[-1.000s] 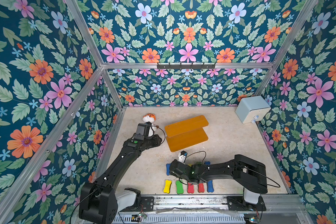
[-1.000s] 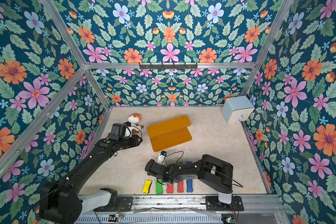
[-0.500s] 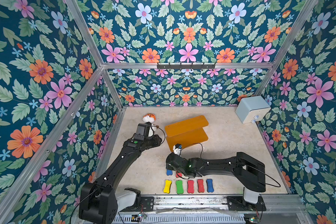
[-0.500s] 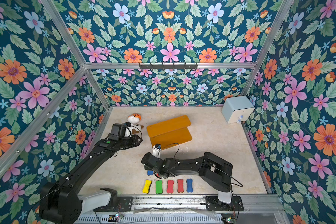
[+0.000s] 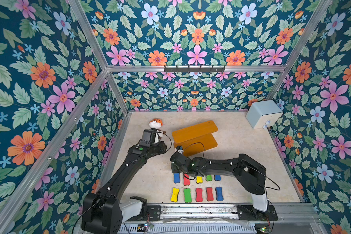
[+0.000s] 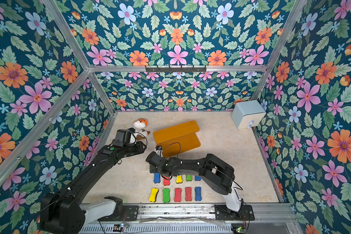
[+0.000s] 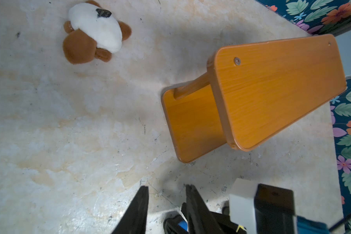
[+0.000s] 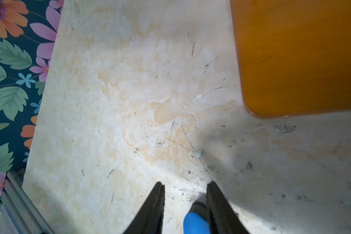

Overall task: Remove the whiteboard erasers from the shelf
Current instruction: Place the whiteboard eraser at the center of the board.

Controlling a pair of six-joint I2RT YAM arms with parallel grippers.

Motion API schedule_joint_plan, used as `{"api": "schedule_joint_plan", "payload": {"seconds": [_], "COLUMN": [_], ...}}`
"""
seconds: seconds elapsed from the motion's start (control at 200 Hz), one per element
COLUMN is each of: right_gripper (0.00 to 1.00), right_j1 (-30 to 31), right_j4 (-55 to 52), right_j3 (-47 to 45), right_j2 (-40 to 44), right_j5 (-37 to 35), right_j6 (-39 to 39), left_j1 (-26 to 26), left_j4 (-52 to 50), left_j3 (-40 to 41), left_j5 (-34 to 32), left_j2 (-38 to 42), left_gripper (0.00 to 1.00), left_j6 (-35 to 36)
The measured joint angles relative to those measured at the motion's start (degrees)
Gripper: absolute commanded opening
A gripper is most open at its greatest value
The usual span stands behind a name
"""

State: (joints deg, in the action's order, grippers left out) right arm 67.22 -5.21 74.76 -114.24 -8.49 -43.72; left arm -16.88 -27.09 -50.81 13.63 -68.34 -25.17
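While the right arm reaches low across the table (image 5: 241,154), the right gripper (image 8: 185,183) has just let go. A second ago its jaws were nearly together. Now they stand apart in the right wrist view, with the blue eraser (image 8: 195,222) lying on the table between them, close beside one finger and clear of the other. In a top view that blue eraser (image 5: 176,177) sits at the 9 o'clock end of a back row of five. The arm has drawn toward 12 o'clock, and that row now shows from under it.

A front row of five more whiteboard erasers (image 5: 199,195) lies at 6 o'clock of the back row, which makes ten on the table. The shelf (image 5: 195,129) stands at 12 o'clock of both rows, and both of its boards look bare in both top views and in the left wrist view.

The left gripper (image 7: 167,186) hovers at 9 o'clock of the shelf, near the plush toy (image 7: 93,30). Its jaws are slightly apart and hold nothing.

With the last pad set down, the task looks finished. What seems left is for the right arm to lift away without nudging the rows.
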Motion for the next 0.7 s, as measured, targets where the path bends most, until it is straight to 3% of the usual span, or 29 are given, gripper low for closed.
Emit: {"api": "schedule_joint_plan", "payload": {"seconds": [0.7], "right_gripper": [0.41], "right_j1": [0.0], "right_j4": [0.7], "right_j3": [-1.8], "right_j2": [-0.7], "right_j5": [5.3], "right_j6": [1.3], "left_j1": [0.0], "left_j4": [0.0], "left_j3": [0.4], "left_j5": [-1.8], "left_j2": [-0.7], "left_gripper": [0.37], "left_j6": [0.1]}}
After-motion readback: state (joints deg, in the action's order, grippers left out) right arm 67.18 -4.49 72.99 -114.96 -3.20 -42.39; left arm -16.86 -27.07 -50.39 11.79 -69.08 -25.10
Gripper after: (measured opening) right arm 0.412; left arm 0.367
